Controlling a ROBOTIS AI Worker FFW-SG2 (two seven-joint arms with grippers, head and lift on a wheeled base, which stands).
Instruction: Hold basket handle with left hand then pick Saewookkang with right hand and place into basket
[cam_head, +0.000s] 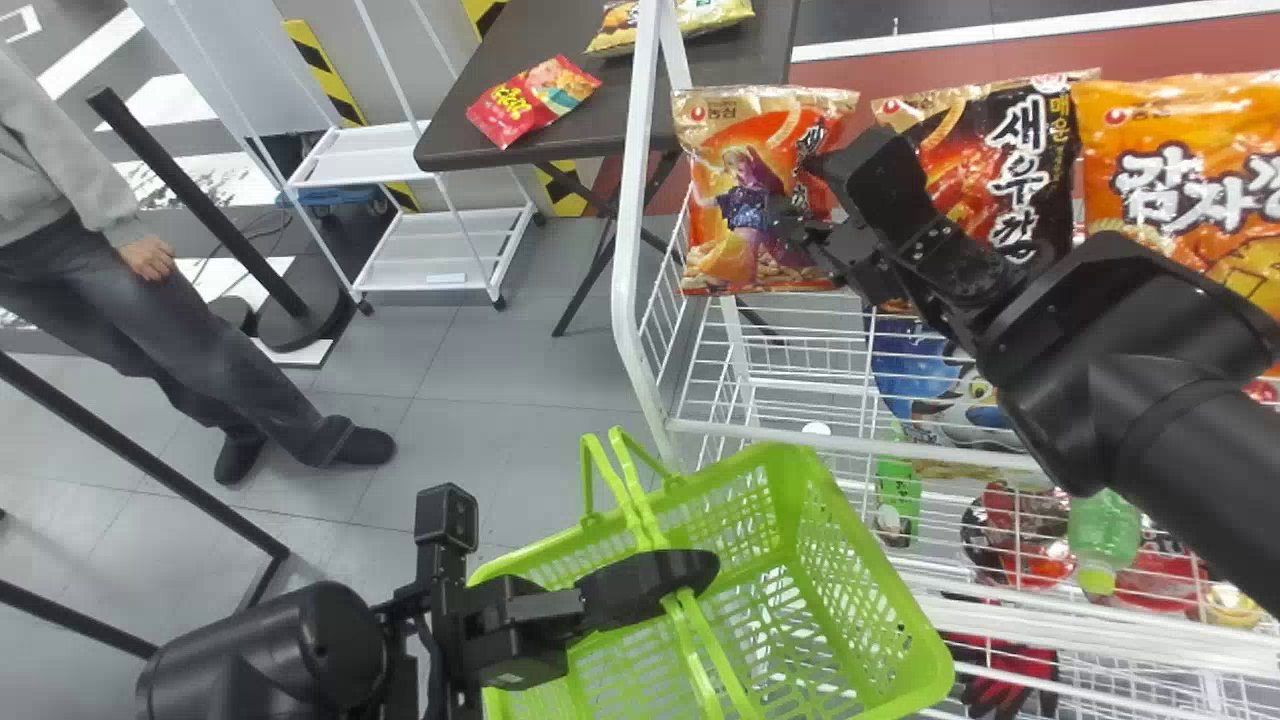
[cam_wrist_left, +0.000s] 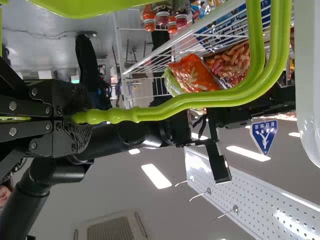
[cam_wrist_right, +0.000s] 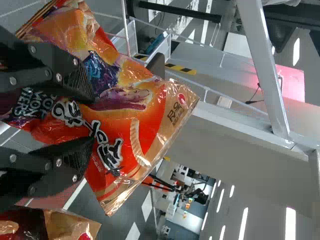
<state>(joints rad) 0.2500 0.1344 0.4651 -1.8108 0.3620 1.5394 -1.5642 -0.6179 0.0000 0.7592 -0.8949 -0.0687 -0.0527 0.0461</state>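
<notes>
Saewookkang (cam_head: 712, 180), in an orange-red bag with gold ends, stands upright at a white wire rack (cam_head: 628, 250), directly before the parted jaws of the right gripper (cam_head: 800, 195); whether they touch it, this onlooker cannot tell. Just beside those jaws sits a red-and-black bag (cam_head: 1045, 150), with an orange bag (cam_head: 1180, 160) farther along the row. Across the floor, beyond the right jaws and well apart from them, a dark desk (cam_head: 590, 130) carries a small red packet (cam_head: 520, 105). The left gripper (cam_head: 685, 580) has its jaws closed on the green handle (cam_head: 700, 650), the basket (cam_head: 890, 600) beneath them.
</notes>
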